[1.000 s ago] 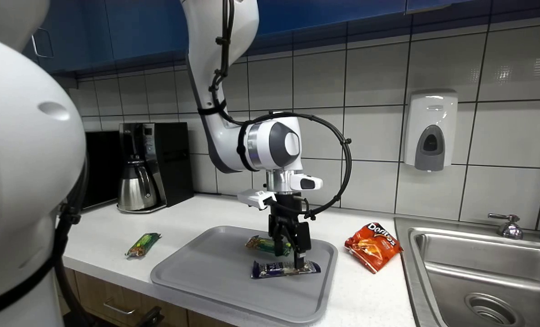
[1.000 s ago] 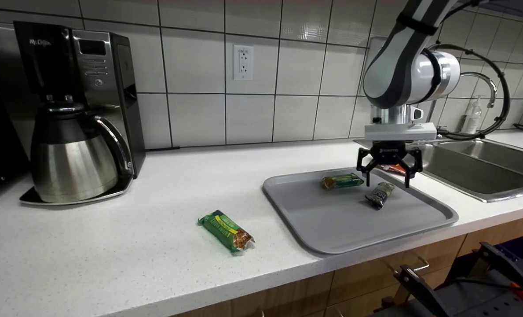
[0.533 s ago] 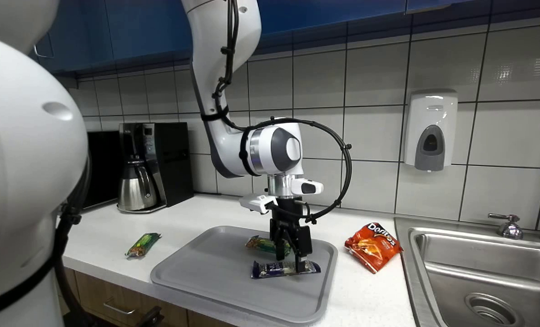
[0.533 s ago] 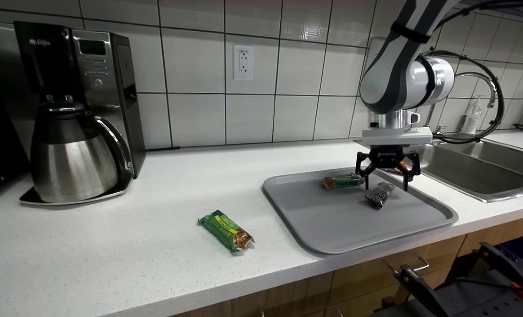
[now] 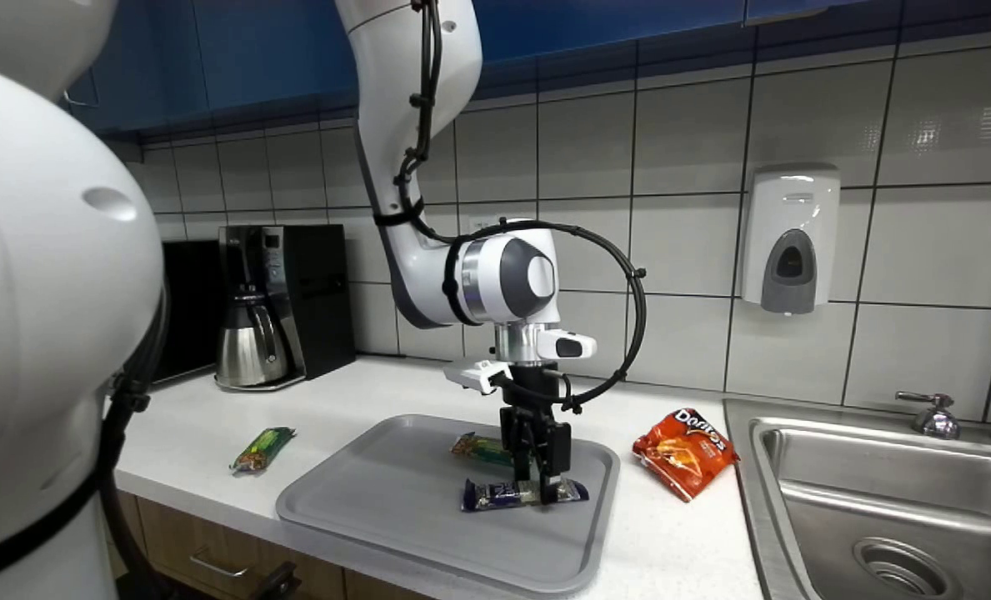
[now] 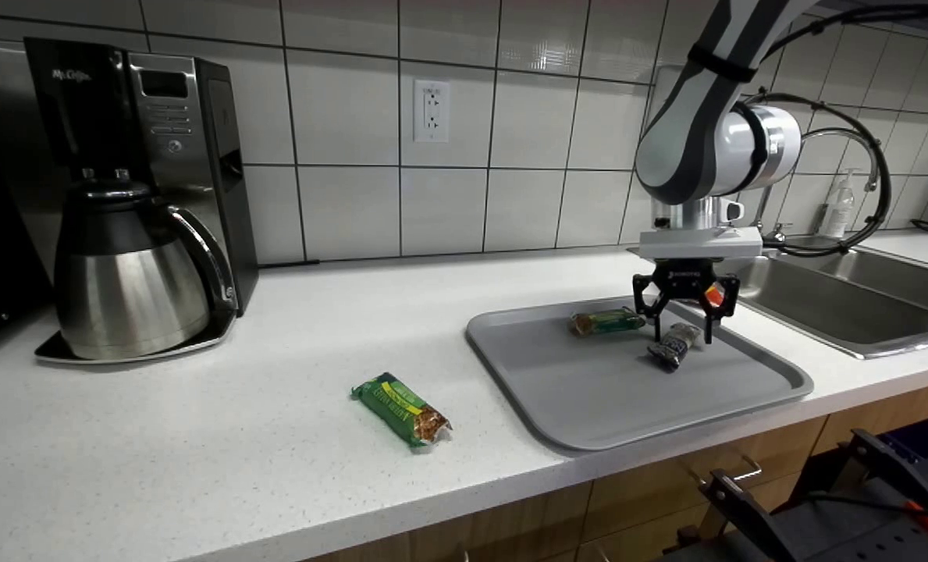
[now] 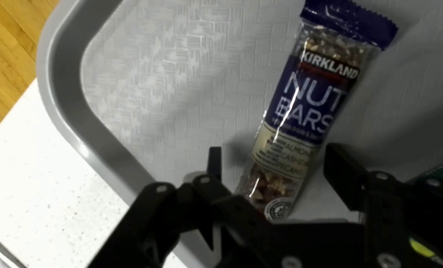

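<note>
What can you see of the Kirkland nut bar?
The nut bar lies flat on the gray tray, label up. Shiny and plastic-looking outside, it is purple and cream, with a crimped purple end and clear stretches showing chunky filling. The open gripper straddles it; a gap shows on one side, contact on the other is unclear.

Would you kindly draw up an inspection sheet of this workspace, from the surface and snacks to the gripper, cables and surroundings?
Surface: white speckled countertop bearing a grey tray.
Main item: Kirkland nut bar, lying flat on the tray.
Clutter: green-wrapped bar on the tray, another green bar on the countertop, Doritos bag beside the sink.
Gripper: open, fingers on either side of the nut bar; contact cannot be told.
Cables: black cable strapped along the arm, looping out near the wrist.
Surroundings: coffee maker, wall-mounted dispenser, tiled wall.
</note>
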